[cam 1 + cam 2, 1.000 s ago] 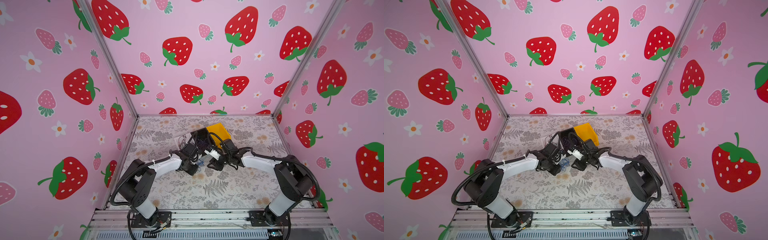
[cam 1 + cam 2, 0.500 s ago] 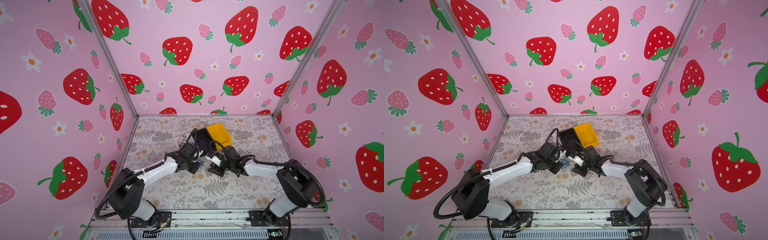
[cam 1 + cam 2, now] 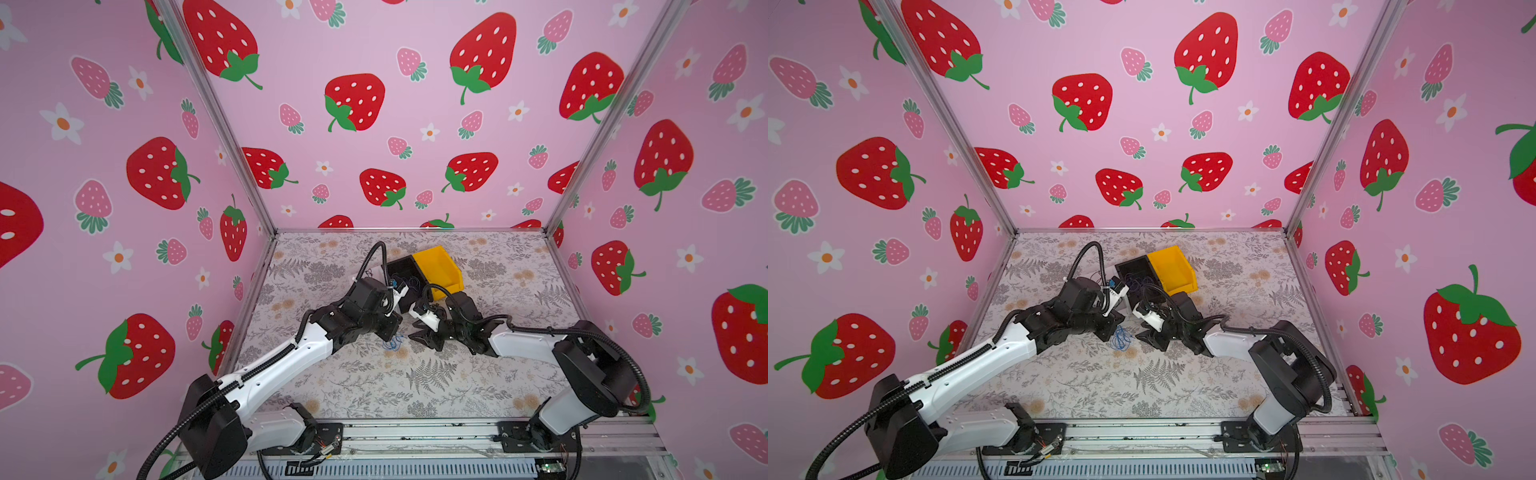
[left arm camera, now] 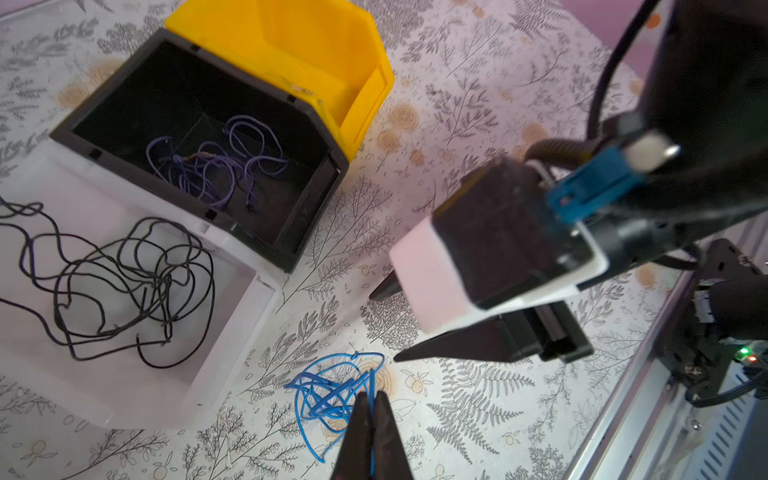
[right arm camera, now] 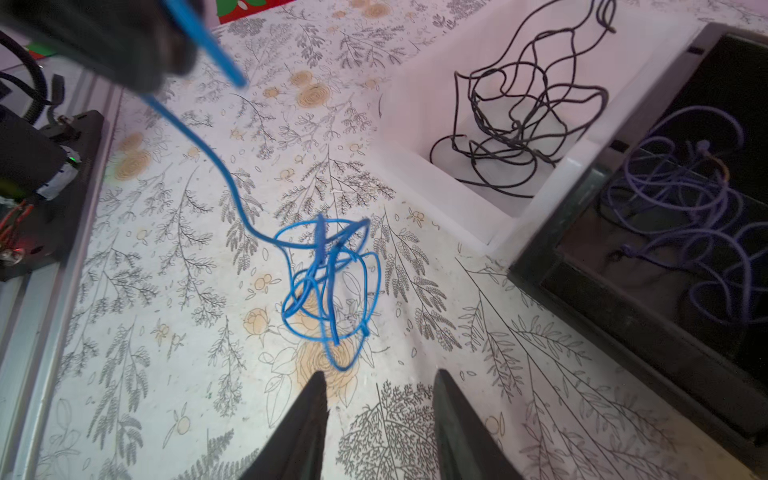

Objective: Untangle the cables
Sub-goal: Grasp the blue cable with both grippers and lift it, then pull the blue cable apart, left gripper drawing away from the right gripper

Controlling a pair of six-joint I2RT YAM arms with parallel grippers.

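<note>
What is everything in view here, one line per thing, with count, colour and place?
table: one, floral, underneath
black bin: one, black, on table
white bin: one, white, against black bin
yellow bin: one, yellow, black bin's other side
black cable: one bundle, black, in white bin
purple cable: one bundle, purple, in black bin
blue cable: one tangle, blue, on or just above table
left gripper: one, black, shut on blue cable
right gripper: one, black, open beside blue cable

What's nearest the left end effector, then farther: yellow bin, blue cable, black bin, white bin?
In the left wrist view, from the left end effector:
1. Blue cable, pinched in it.
2. White bin, first in the bin row.
3. Black bin, middle of the row.
4. Yellow bin, far end.
</note>
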